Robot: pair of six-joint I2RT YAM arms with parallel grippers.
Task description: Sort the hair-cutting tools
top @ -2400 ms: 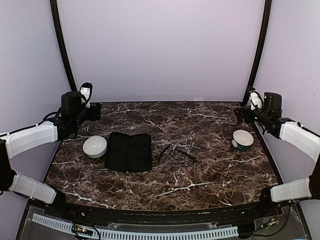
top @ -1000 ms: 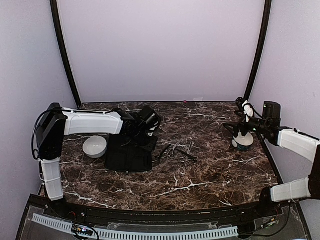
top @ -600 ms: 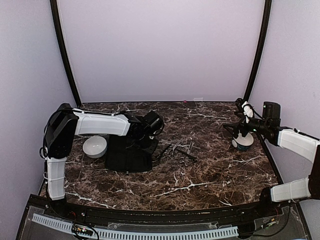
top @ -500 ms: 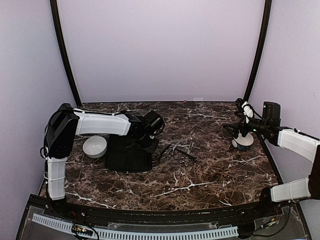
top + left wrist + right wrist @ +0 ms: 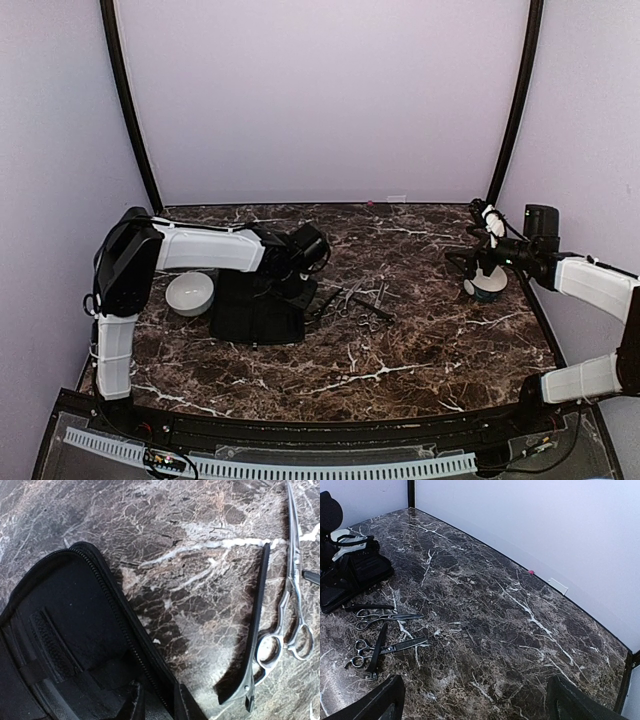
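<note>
The hair-cutting tools (image 5: 355,300) lie in a loose cluster on the marble, right of the black case (image 5: 250,315). In the left wrist view, silver scissors (image 5: 295,605) and a slim dark folding razor (image 5: 257,625) lie right of the case (image 5: 60,630). My left gripper (image 5: 290,285) sits at the case's upper right corner. Its jaws (image 5: 160,707) are closing on the zippered edge of the open case. My right gripper (image 5: 465,265) hangs open beside the right-hand bowl (image 5: 487,285), nothing between its fingers (image 5: 385,700). The right wrist view shows two scissors (image 5: 385,616) and two folding razors.
A white bowl (image 5: 188,292) stands left of the case, close to my left forearm. The table's back edge meets a pale wall, with black posts in both back corners. Bare marble (image 5: 380,380) stretches in front of the tools.
My left arm swung in from the far left to the case, and its jaws narrowed onto the case's edge. My right gripper came forward beside the right bowl.
</note>
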